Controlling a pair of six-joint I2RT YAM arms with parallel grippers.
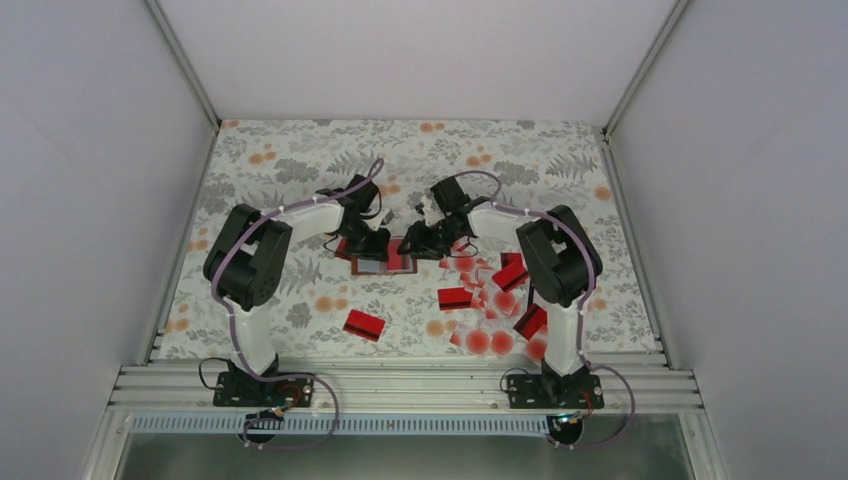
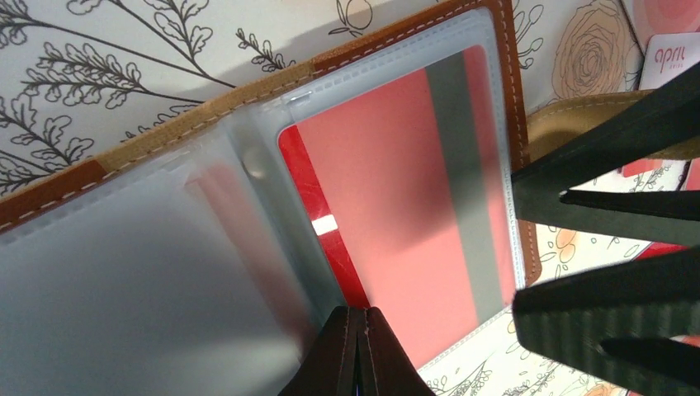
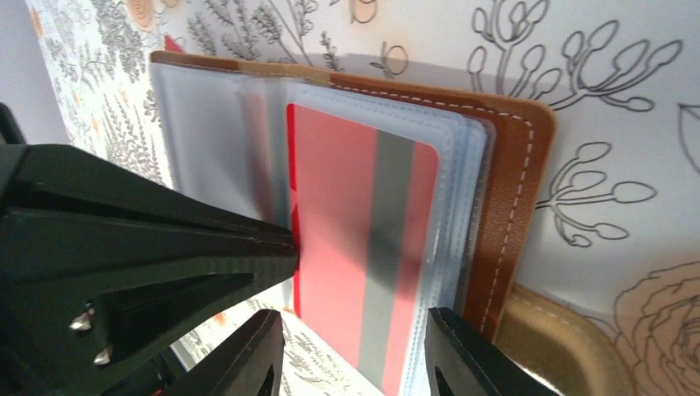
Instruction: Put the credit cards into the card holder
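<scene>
Closest to the lens, my left claw (image 2: 359,351) is pressed together at the near edge of a clear sleeve; whether any plastic is nipped between, I cannot tell. Behind that sleeve a red card (image 2: 388,206) lies pocketed in the open card holder (image 2: 517,107). My right claw (image 2: 536,247) hangs at right, fingers apart.

From the right wrist, those fingers straddle the card's near end, seemingly clear of it. The sleeves look floppy and slick, the card stiff, thin and light: I'd take its short edge.

From above, the holder sits mid-table between both claws, with loose credit cards (image 1: 500,290) scattered near right.
</scene>
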